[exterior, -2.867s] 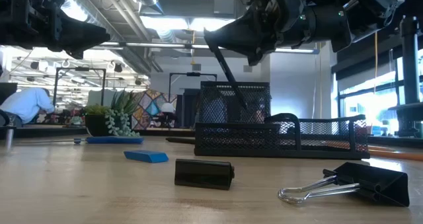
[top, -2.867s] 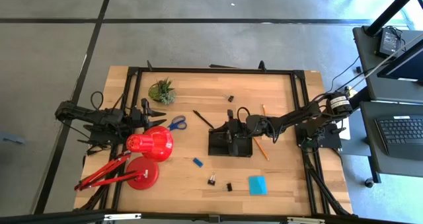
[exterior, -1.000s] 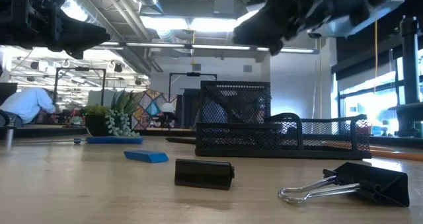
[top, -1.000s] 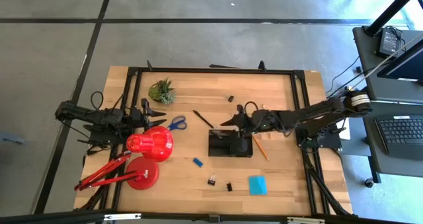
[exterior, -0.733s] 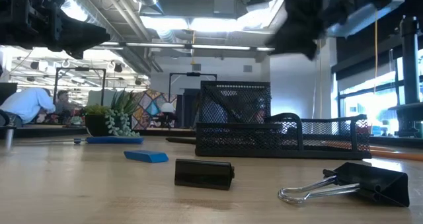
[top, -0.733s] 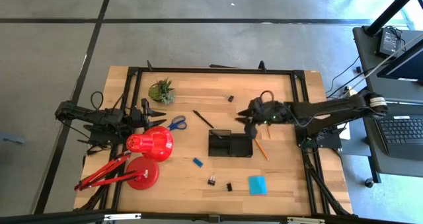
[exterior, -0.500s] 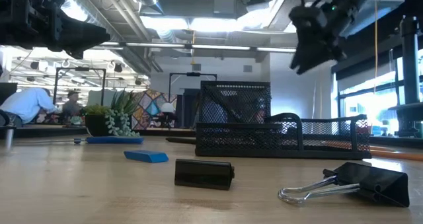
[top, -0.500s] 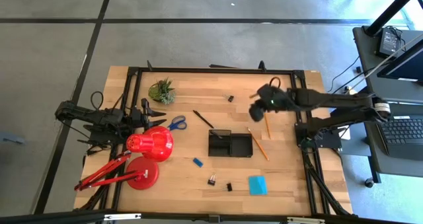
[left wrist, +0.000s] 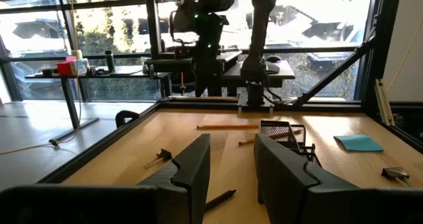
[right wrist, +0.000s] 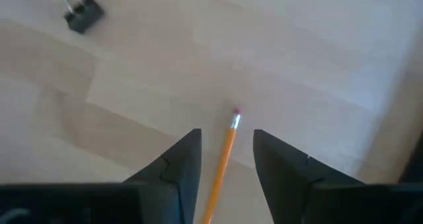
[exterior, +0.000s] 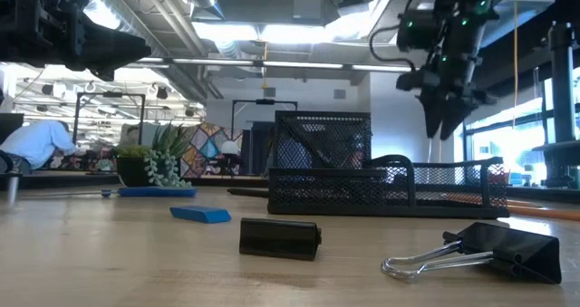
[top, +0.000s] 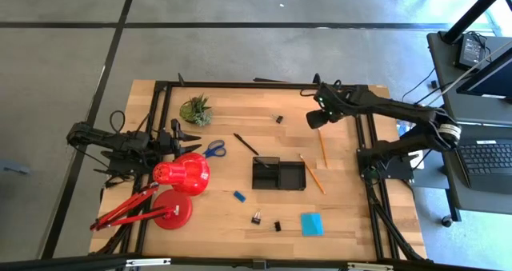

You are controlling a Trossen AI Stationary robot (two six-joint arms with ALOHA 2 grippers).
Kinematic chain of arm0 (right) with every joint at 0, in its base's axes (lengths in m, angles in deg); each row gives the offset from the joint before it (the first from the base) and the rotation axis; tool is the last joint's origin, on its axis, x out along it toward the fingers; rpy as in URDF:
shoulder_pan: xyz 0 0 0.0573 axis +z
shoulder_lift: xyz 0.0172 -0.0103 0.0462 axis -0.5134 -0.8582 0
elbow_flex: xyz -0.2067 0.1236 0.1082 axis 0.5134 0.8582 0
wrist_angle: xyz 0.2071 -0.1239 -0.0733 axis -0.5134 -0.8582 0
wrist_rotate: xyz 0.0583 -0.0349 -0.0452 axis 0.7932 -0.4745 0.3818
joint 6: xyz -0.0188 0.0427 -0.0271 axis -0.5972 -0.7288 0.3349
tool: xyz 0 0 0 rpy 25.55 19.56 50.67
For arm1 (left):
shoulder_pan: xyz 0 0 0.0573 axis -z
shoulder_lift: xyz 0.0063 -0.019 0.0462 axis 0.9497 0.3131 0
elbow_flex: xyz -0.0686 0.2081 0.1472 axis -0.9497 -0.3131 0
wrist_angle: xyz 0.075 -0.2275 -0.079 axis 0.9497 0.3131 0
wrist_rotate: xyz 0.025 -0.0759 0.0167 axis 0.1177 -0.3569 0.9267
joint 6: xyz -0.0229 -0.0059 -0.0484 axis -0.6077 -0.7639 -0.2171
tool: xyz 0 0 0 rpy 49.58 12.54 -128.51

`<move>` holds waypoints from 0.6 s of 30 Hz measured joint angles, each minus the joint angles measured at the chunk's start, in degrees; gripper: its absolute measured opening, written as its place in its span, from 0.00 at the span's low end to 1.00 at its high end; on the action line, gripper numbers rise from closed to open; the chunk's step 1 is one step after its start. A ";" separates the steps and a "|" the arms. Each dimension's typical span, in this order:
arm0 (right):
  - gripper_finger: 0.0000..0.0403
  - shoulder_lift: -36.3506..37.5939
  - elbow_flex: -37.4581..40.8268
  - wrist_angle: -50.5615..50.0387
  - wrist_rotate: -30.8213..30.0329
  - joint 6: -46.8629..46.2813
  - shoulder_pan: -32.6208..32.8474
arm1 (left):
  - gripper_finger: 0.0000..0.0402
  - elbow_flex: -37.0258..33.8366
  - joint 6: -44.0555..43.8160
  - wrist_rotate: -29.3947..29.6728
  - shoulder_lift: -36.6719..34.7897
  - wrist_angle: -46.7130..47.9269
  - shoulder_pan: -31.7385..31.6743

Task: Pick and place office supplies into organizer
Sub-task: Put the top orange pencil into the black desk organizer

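The black mesh organizer [top: 279,175] stands mid-table. My right gripper [top: 314,120] hovers open over the table's far right part, pointing steeply down. Its fingers stand on either side of the eraser end [right wrist: 236,112] of an orange pencil [top: 322,148] that lies flat below them, and they touch nothing. A second pencil [top: 313,174] lies beside the organizer. A black pen [top: 246,143], blue scissors [top: 213,149], a blue eraser [top: 239,196], a cyan note pad [top: 312,224] and black binder clips [top: 256,217] [top: 278,119] lie on the wood. My left gripper [left wrist: 231,164] waits open at the left edge.
A red desk lamp [top: 180,176] stands near my left gripper, and a green potted plant [top: 196,109] stands at the far left. A black frame [top: 359,111] runs around the table's edges, close to my right arm. A small black binder clip lies between the organizer and the far edge.
My right gripper has left the space over the organizer and swung toward the table's far right corner. Meanwhile it has tipped from nearly level to steeply down and has rolled. It carries nothing and now hangs over the pencil's eraser end. A black pen that it held is now in the organizer. Nothing else on the table has moved.
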 joint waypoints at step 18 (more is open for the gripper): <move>0.35 -16.41 0.02 3.10 1.47 0.50 -3.60 | 0.28 0.01 0.00 0.00 0.00 0.00 0.00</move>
